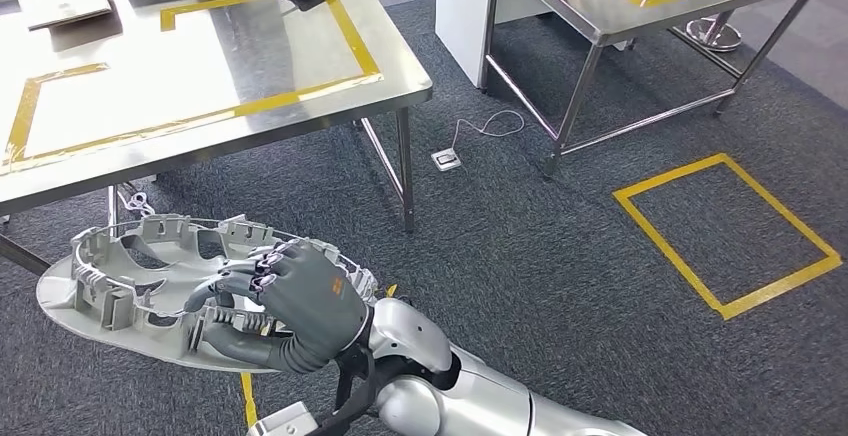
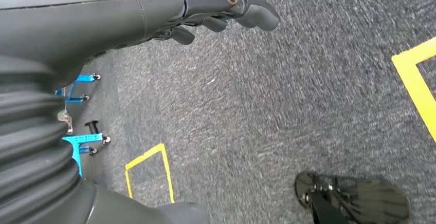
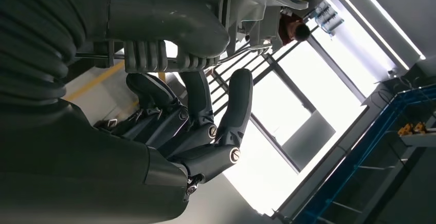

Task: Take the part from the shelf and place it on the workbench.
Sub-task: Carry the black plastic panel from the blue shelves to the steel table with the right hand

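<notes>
Right hand (image 1: 305,301) grips ribbed grey oval part (image 1: 130,281).

The head camera looks down from high on the robot over grey carpet (image 1: 520,256), taking in a steel table (image 1: 200,86) ahead and the right hand (image 1: 305,301) close below. The left wrist camera sits just behind the left hand (image 2: 226,8), facing the same carpet. The right wrist camera, tight behind its hand, tilts up toward bright windows (image 3: 288,106).
</notes>
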